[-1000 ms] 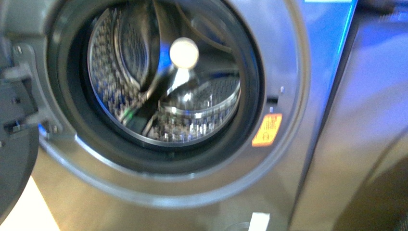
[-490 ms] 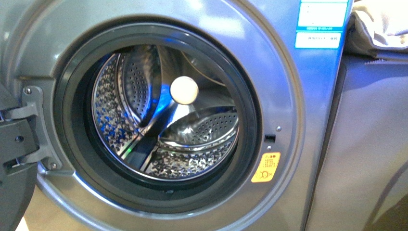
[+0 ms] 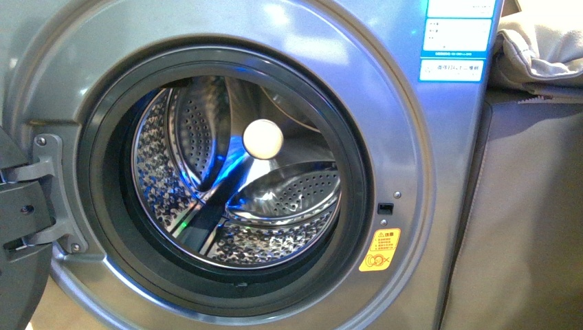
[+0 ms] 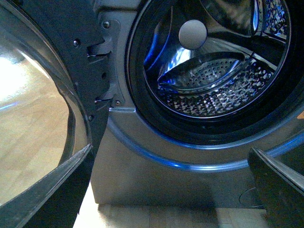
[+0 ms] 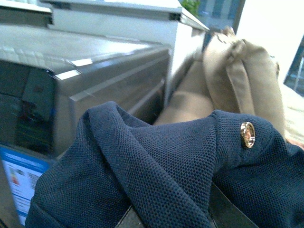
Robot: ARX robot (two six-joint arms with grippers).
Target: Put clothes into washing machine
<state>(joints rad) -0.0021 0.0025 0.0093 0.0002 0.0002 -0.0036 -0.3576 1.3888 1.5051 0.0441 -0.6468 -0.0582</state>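
A: Clothes [image 5: 156, 161]?
B: Navy knit, bunched over the right tool [image 5: 183, 216], which looks clamped on a fold, up beside the washer [image 3: 440, 172] top. Likely soft, light and droopy, so grip the thick bunch, not the stud [image 5: 247, 134].
A: Left tool [image 4: 166, 185]?
B: Spread wide, empty, facing the bare drum [image 4: 213, 90].

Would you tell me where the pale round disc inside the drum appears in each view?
Front view: pale round disc mid-frame, at the drum's back.
Left wrist view: disc above the raised paddle, inside the black seal.
Right wrist view: not in it; clothes fill the foreground.
Shared landmark: grey door hinge, front and left wrist views.
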